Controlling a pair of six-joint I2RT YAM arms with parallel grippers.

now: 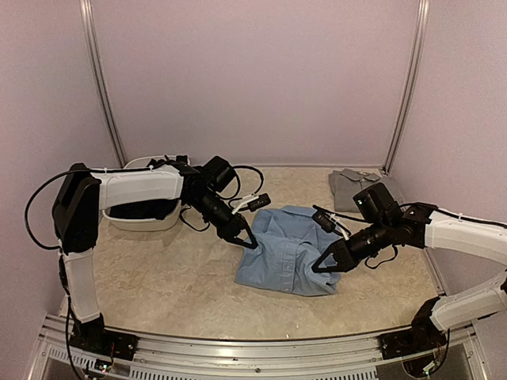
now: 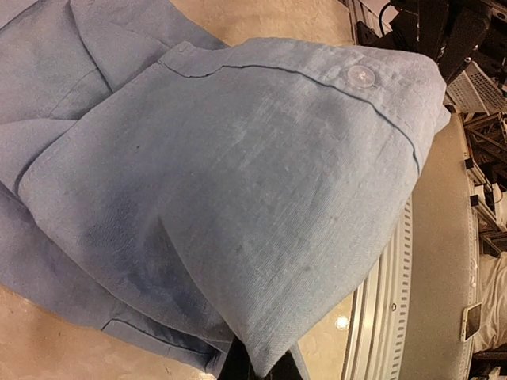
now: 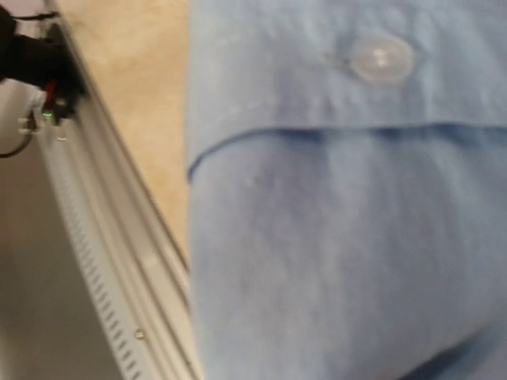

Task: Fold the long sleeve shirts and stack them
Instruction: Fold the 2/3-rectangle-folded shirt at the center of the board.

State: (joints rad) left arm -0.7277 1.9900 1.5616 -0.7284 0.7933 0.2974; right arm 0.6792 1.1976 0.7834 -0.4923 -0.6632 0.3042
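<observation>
The light blue shirt [image 1: 289, 249] lies partly folded in the middle of the table. My left gripper [image 1: 248, 240] is shut on its left edge; in the left wrist view the blue cloth [image 2: 261, 198] is pinched between the black fingertips. My right gripper [image 1: 321, 267] is at the shirt's right front edge, shut on the cloth; in the right wrist view the blue cloth with a button [image 3: 348, 237] covers the fingers. A folded grey shirt [image 1: 352, 186] lies at the back right. A black shirt [image 1: 142, 210] sits in the white tub.
The white plastic tub [image 1: 146, 223] stands at the back left, behind my left arm. The metal rail [image 1: 238, 352] runs along the table's near edge. Walls close in the back and both sides.
</observation>
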